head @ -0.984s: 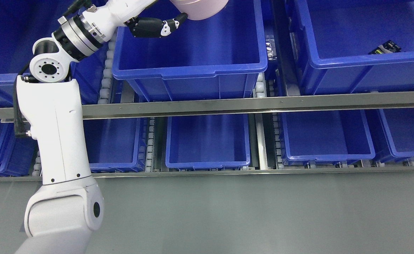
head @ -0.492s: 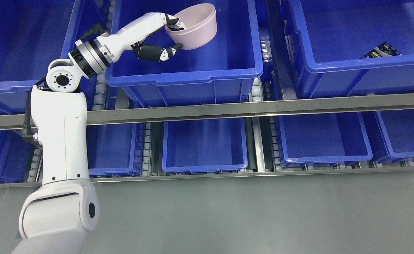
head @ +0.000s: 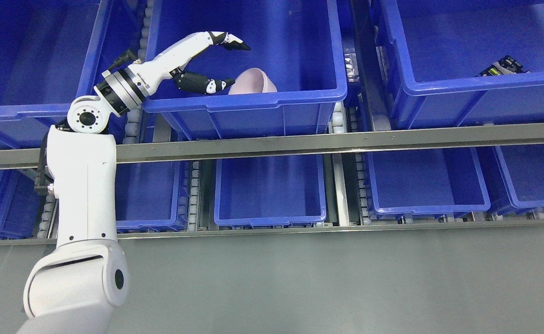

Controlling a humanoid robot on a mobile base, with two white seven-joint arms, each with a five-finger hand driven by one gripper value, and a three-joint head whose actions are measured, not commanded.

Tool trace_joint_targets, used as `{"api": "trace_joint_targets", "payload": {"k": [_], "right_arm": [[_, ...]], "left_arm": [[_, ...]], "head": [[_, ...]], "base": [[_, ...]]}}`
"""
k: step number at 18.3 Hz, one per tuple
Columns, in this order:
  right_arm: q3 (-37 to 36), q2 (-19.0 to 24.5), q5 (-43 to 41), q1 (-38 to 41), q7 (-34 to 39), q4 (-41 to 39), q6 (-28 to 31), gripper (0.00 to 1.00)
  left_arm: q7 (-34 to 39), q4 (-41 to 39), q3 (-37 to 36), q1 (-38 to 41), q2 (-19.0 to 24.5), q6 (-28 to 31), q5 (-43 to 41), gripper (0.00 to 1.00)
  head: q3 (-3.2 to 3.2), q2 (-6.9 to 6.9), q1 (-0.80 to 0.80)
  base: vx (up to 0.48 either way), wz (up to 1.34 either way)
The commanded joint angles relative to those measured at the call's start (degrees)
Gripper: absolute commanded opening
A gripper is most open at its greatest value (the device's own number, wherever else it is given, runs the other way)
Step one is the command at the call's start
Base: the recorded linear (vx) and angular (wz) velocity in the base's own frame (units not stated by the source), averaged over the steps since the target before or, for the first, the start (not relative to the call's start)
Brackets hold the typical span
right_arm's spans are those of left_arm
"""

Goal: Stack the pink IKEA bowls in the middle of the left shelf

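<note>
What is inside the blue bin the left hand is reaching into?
One pink bowl lies tipped against the near wall of the blue bin, beside the open left hand, which is not holding it. The near wall hides the bowl's lower part and the floor there. No second bowl shows.

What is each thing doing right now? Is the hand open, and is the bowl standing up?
left hand: open, fingers spread, holding nothing.
pink bowl: tipped on its side in the bin, free of the hand.
middle blue bin: holds only the bowl.
right blue bin: holds one small dark item.
lower bins: look empty.
</note>
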Motion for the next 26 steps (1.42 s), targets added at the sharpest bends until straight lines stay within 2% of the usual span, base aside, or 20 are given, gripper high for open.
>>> {"api": "trace_joint_targets", "payload": {"k": [1,2,4,6,8,11,12,13,15,18,26], "right_arm": [[-0.3,-1.0,-0.1,0.0,0.0,-1.0,0.0,1.00],[-0.3,-1.0,-0.1,0.0,0.0,-1.0,0.0,1.00],[-0.3,-1.0,-0.1,0.0,0.0,-1.0,0.0,1.00],[-0.3,-1.0,-0.1,0.0,0.0,-1.0,0.0,1.00],[-0.3,-1.0,-0.1,0.0,0.0,-1.0,0.0,1.00],[-0.3,-1.0,-0.1,0.0,0.0,-1.0,0.0,1.00],[-0.3,-1.0,-0.1,0.0,0.0,-1.0,0.0,1.00],[-0.3,-1.0,-0.1,0.0,0.0,-1.0,0.0,1.00],[-0.3,-1.0,-0.1,0.0,0.0,-1.0,0.0,1.00],[-0.3,-1.0,-0.1,0.0,0.0,-1.0,0.0,1.00],[-0.3,-1.0,-0.1,0.0,0.0,-1.0,0.0,1.00]], "left_arm": [[10.0,2.5,1.8,-1.0,-3.2,-0.2,1.1,0.78],[16.9,2.2,2.9,-1.9,-4.9,-0.2,3.8,0.78],[33.4,2.1,3.4,-3.7,-6.0,0.0,14.8,0.79],[42.6,1.3,2.8,-3.3,-6.0,2.2,25.5,0.79],[43.3,-6.4,3.0,0.9,-6.0,9.5,28.8,0.86],[43.9,-21.3,0.1,9.9,-6.0,25.1,35.7,0.99],[44.7,-26.0,-0.7,12.3,-6.0,29.5,36.4,0.99],[46.4,-31.1,-2.8,15.6,-6.0,31.3,36.3,0.99],[47.9,-36.5,-7.9,21.6,-6.0,30.8,36.2,1.00],[47.9,-37.8,-9.3,26.8,-6.0,25.7,36.1,1.00],[47.9,-39.0,-9.5,28.5,-6.0,26.1,36.1,1.00]], "head": [[0.00,0.00,0.00],[0.00,0.00,0.00],[0.00,0.00,0.00],[0.00,0.00,0.00],[0.00,0.00,0.00],[0.00,0.00,0.00],[0.00,0.02,0.00],[0.00,0.02,0.00],[0.00,0.02,0.00],[0.00,0.02,0.00],[0.00,0.02,0.00]], "base": [[0.000,0.00],[0.000,0.00],[0.000,0.00],[0.000,0.00],[0.000,0.00],[0.000,0.00],[0.000,0.00],[0.000,0.00],[0.000,0.00],[0.000,0.00],[-0.001,0.02]]}}
